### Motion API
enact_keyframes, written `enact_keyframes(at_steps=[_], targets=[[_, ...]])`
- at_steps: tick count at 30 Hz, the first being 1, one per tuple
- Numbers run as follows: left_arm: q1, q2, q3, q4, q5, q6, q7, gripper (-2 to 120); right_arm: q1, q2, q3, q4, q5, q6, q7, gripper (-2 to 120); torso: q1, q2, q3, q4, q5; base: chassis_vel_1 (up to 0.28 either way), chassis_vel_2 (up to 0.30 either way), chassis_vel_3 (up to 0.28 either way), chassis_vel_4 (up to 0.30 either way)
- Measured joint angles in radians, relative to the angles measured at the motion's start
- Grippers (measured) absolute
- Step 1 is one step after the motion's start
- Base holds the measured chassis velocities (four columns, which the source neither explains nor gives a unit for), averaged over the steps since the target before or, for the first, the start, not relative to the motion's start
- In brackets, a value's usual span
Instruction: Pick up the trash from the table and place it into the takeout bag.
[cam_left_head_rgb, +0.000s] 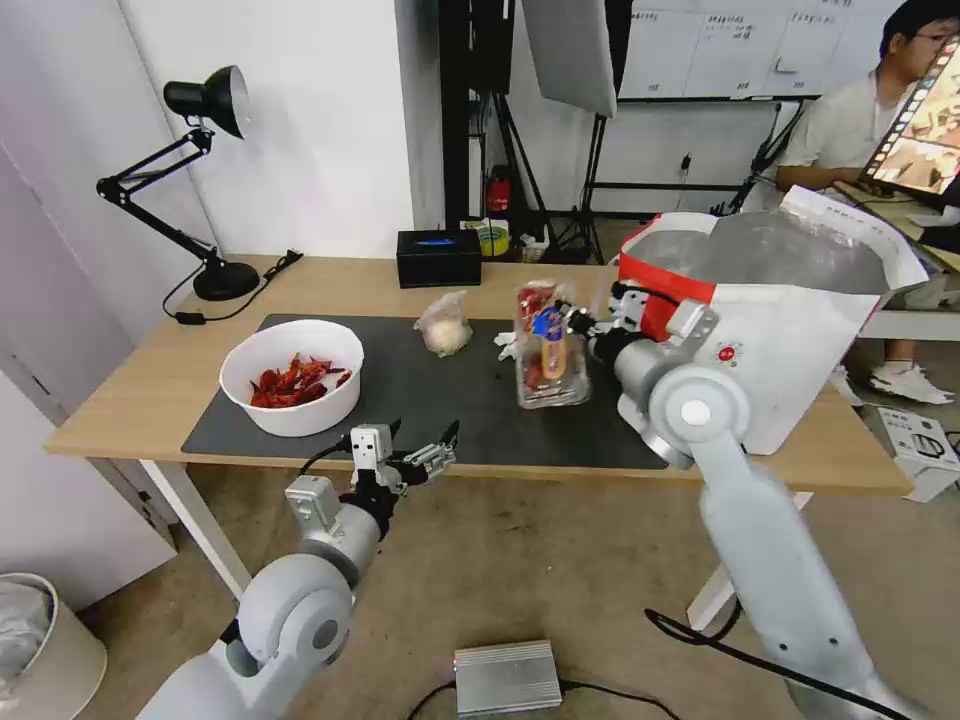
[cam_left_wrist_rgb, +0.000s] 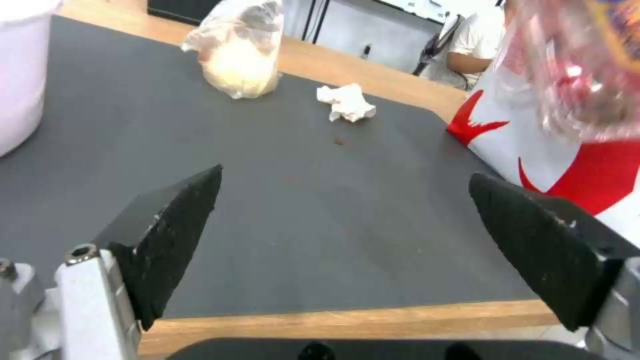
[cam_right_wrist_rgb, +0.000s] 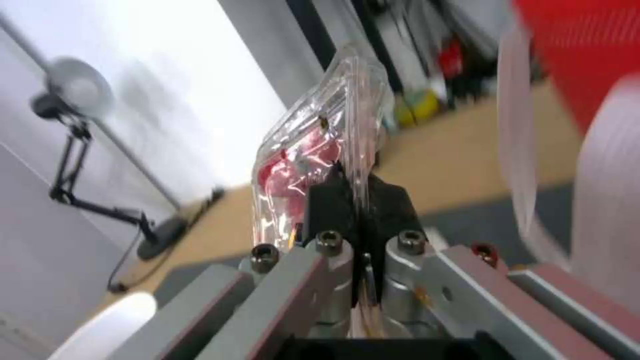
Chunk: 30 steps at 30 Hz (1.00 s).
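Observation:
My right gripper (cam_left_head_rgb: 570, 322) (cam_right_wrist_rgb: 357, 187) is shut on the rim of the clear plastic tray (cam_left_head_rgb: 548, 345) (cam_right_wrist_rgb: 313, 150) with red scraps, holding it tilted above the dark mat, just left of the takeout bag (cam_left_head_rgb: 790, 300). The white bowl (cam_left_head_rgb: 292, 377) of red shells sits on the mat's left part. A small clear bag (cam_left_head_rgb: 444, 324) (cam_left_wrist_rgb: 237, 55) with a whitish lump and a crumpled tissue (cam_left_wrist_rgb: 347, 102) lie farther back on the mat. My left gripper (cam_left_head_rgb: 425, 452) (cam_left_wrist_rgb: 347, 235) hangs open at the table's front edge, holding nothing.
A black desk lamp (cam_left_head_rgb: 200, 170) stands at the table's back left and a black box (cam_left_head_rgb: 438, 257) at the back middle. The table (cam_left_head_rgb: 130, 390) has a dark grey mat (cam_left_head_rgb: 430, 400). A grey power unit (cam_left_head_rgb: 507, 677) lies on the floor.

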Motion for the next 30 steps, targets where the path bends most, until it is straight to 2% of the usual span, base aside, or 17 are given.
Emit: enact_keyframes(at_steps=[5,11,21,30], targets=[[0.005,-0.002,0.001,0.001,0.000,0.000,-0.001,100,-0.005,-0.008,0.007,0.036,-0.040,0.085,-0.031,0,0.000,0.000,0.000,0.0002,-0.0002,0.000,0.000,0.000,0.000],[0.016,-0.005,-0.002,-0.002,0.001,-0.002,-0.003,100,0.040,-0.013,0.026,0.059,-0.047,0.156,0.007,0,0.000,0.000,0.000,0.0003,-0.0002,0.000,0.000,0.000,0.000],[0.024,-0.009,-0.004,-0.006,0.003,-0.004,-0.003,100,0.070,-0.016,0.061,0.062,-0.035,0.175,0.044,0,0.000,0.000,0.000,0.0002,-0.0002,0.000,0.000,0.000,0.000],[0.029,-0.012,-0.001,-0.006,0.005,-0.004,-0.004,100,0.104,-0.027,0.131,0.053,0.038,0.195,0.110,0,0.000,0.000,0.000,0.0001,-0.0001,0.000,0.000,0.000,0.000]])
